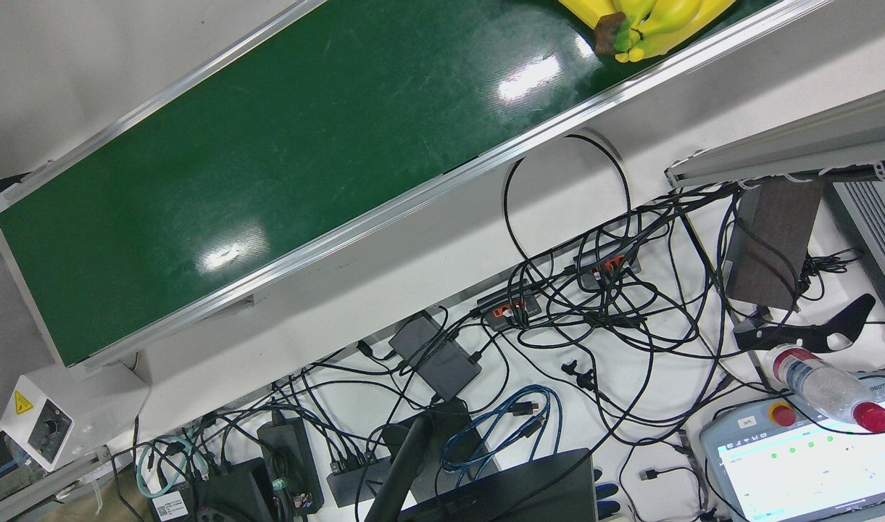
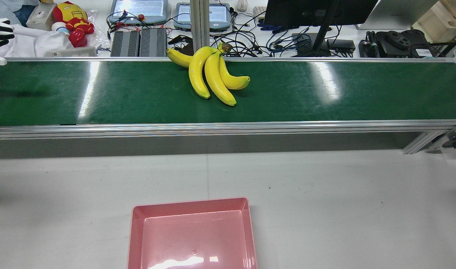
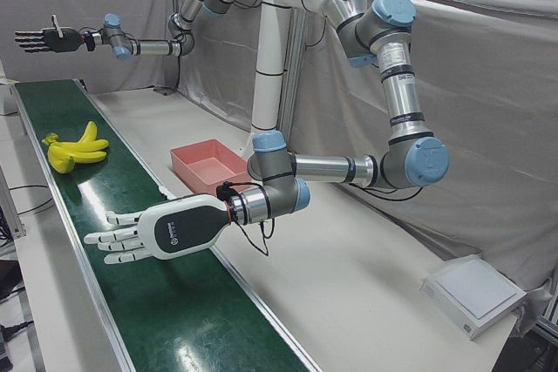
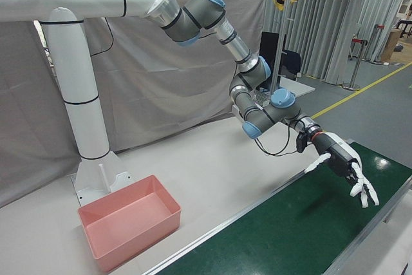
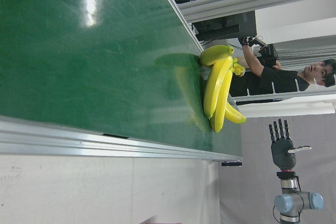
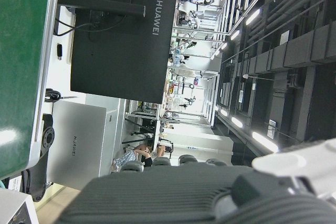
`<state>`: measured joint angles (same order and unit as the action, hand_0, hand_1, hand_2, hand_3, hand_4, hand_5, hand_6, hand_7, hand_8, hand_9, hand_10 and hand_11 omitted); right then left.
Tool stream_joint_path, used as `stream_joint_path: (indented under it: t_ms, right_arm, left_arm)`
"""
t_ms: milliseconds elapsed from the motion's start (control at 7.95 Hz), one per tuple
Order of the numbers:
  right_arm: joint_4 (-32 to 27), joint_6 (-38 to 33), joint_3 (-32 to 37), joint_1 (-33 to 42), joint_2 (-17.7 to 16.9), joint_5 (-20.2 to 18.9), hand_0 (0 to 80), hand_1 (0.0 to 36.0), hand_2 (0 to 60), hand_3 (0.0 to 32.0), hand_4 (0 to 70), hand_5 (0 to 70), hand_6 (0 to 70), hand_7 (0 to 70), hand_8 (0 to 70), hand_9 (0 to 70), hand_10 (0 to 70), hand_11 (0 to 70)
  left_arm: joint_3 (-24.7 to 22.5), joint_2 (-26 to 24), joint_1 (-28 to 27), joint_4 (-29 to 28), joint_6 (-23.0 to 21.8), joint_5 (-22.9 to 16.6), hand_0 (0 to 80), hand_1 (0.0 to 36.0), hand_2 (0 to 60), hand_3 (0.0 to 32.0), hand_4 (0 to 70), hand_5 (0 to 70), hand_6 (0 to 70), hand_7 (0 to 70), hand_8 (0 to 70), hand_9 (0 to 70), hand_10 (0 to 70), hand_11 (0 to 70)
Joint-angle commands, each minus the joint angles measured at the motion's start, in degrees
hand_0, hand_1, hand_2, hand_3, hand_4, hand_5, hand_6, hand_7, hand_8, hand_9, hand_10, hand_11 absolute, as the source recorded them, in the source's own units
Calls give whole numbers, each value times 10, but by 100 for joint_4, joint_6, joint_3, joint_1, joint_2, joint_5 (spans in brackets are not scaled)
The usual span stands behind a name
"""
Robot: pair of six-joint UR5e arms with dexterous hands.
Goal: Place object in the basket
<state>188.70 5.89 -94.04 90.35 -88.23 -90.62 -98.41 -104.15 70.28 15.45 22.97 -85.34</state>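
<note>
The left hand's fingers [image 3: 113, 246] are spread apart and partly bent, holding nothing. The left hand [image 3: 148, 233] hovers palm sideways above the green conveyor belt [image 2: 325, 97], well apart from the bananas [image 2: 213, 76] along the belt and on the side of them nearer the left-front camera.

The right hand's fingers [image 3: 24, 38] are stretched out and apart, empty. The right hand [image 3: 39, 39] is held high with its dark palm showing, well beyond the bananas toward the belt's other end.

The bananas, a yellow bunch with a brown stem end, lie on the belt. In the rear view the stem rests at the belt's far rail and the tips fan toward the robot. Neither hand touches them.

The pink basket [image 2: 192, 201] sits on the grey tabletop [image 2: 325, 205] on the robot's side of the bananas, across the belt's near rail and well apart from them, roughly in line with the bunch.
</note>
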Motion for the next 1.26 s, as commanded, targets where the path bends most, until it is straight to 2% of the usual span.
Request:
stream_joint_path:
  t_ms: [0,754,1131]
  right_arm:
    - [0,0,0,-9,-1,0,0,0,0,0,0,0,0,0,0,0,0,0]
    - [0,0,0,0,-1,0,0,0,0,0,0,0,0,0,0,0,0,0]
    - [0,0,0,-9,-1,0,0,0,0,0,0,0,0,0,0,0,0,0]
  left_arm:
    - [-3,-18,-14,63,24,9,603,196,38,0,249,292,58,139,158,173,85,143]
    - [6,-53,-58,133,50,9,614,203,58,0,279,316,74,147,167,184,85,145]
    - [-3,-263,-58,300,173,9,618,206,59,0,285,326,78,149,169,187,86,146]
